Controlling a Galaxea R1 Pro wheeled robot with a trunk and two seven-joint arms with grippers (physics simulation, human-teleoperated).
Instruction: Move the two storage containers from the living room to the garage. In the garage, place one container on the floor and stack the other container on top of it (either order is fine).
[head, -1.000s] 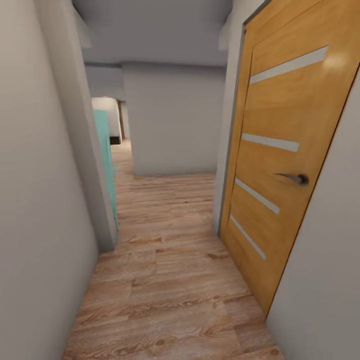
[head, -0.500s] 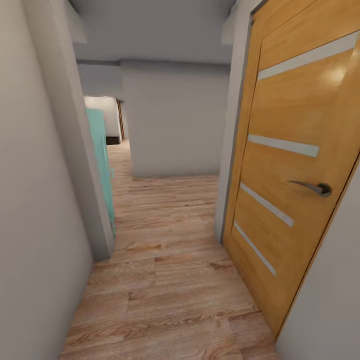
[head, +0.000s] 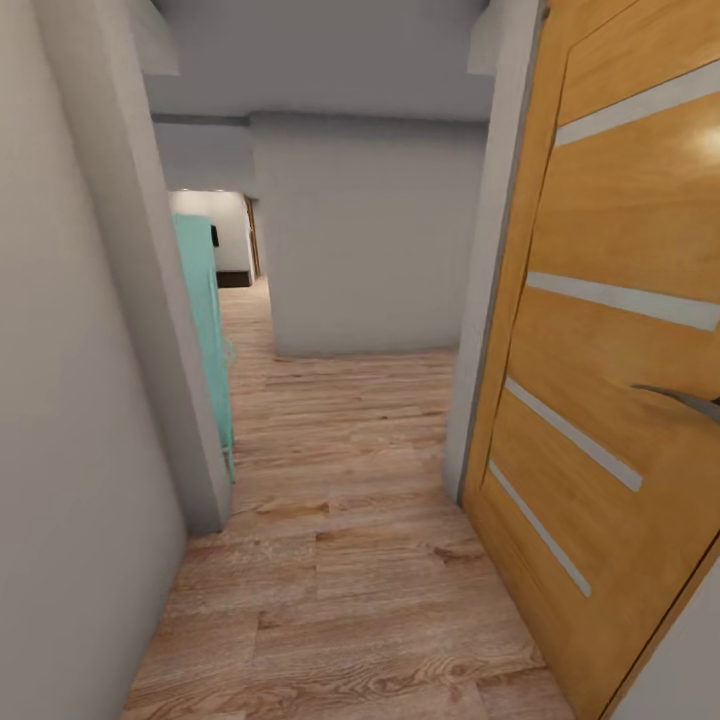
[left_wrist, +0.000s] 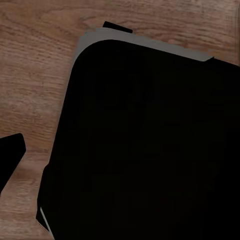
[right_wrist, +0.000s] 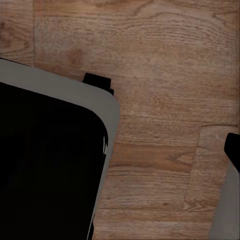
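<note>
Head view: facing down a narrow hallway, wood-plank floor (head: 340, 560), orange door (head: 610, 400) at right, teal panel (head: 205, 330) at left. Wrist views: looking down at planks and a black rounded base (left_wrist: 145, 145). Gripper states: can't tell.

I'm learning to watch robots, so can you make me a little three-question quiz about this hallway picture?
1. True or false: the wooden door stands on the right side of the hallway in the head view.
2. What colour is the thing peeking out behind the left wall corner? A) red B) turquoise C) black
3. Fill in: the floor is made of light ____ planks.

Key: 1 true. 2 B. 3 wood.
</note>
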